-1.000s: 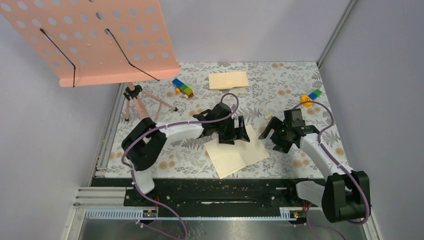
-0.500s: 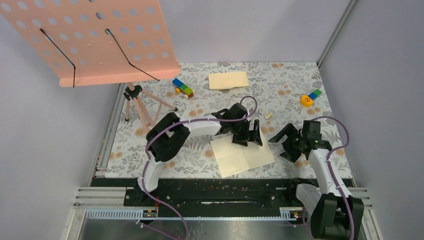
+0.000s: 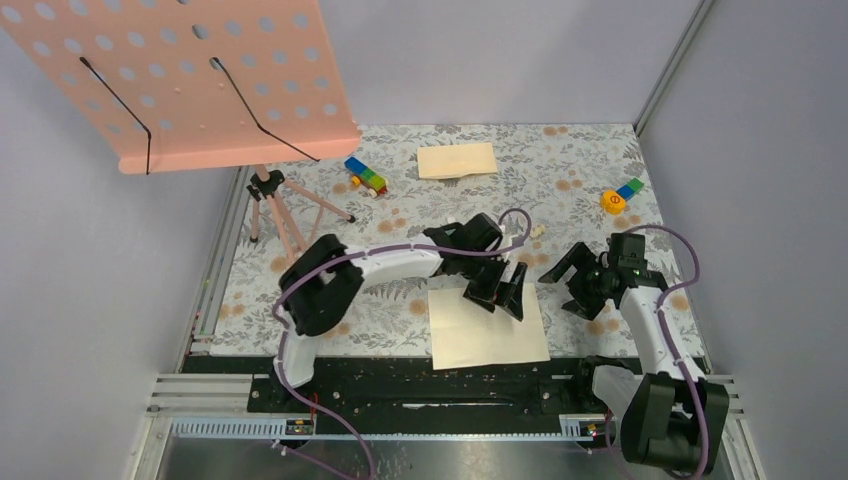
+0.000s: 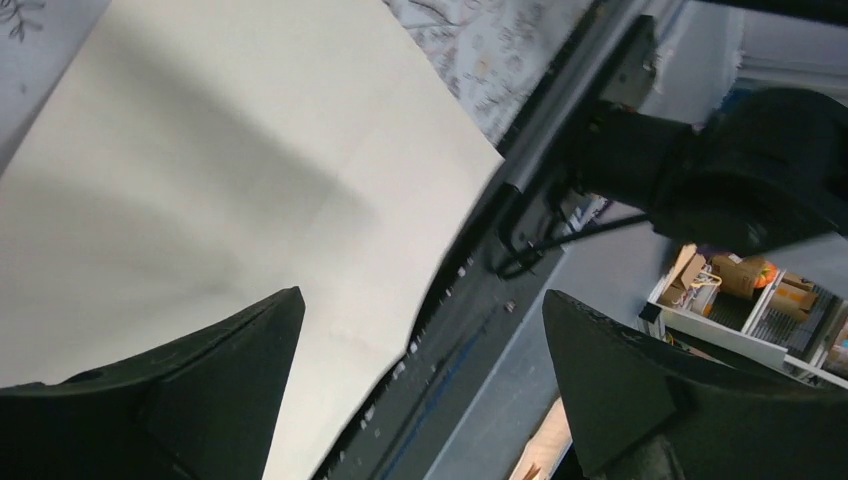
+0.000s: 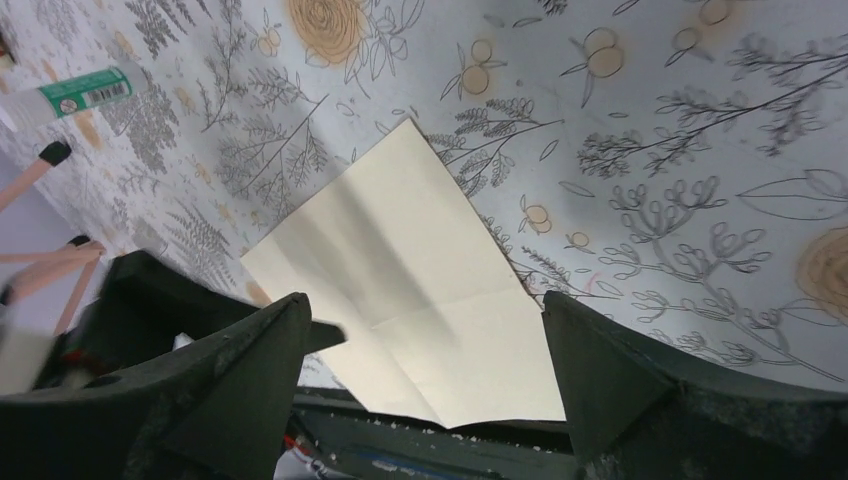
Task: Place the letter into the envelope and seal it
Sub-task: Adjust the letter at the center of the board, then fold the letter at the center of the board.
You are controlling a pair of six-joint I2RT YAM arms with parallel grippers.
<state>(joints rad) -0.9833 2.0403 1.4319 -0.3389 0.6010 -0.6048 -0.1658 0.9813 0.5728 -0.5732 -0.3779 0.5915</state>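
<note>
Letter (image 3: pixel 485 340) lies flat beneath left tool (image 3: pixel 500 298)

Floral-covered table (image 3: pixel 400 300), seen from above: two arms, paper items, sundries.
Letter (image 3: pixel 488 335): pale cream sheet, lying flat at lower centre, its near edge at the black rail. Left gripper (image 3: pixel 500 296): jaws apart, over the letter's upper edge. Right gripper (image 3: pixel 563 287): jaws wide, just right of the letter, over bare cloth. Envelope (image 3: pixel 457 160): tan oblong, upper centre, well apart from both grippers. Pink perforated music stand (image 3: pixel 190 80): upper left, on tripod legs (image 3: pixel 285 215). Coloured block toy (image 3: pixel 366 176): left of the envelope. Second block toy (image 3: pixel 620 195): upper right. Small white object (image 3: pixel 538 231): centre, between the arms.
</note>
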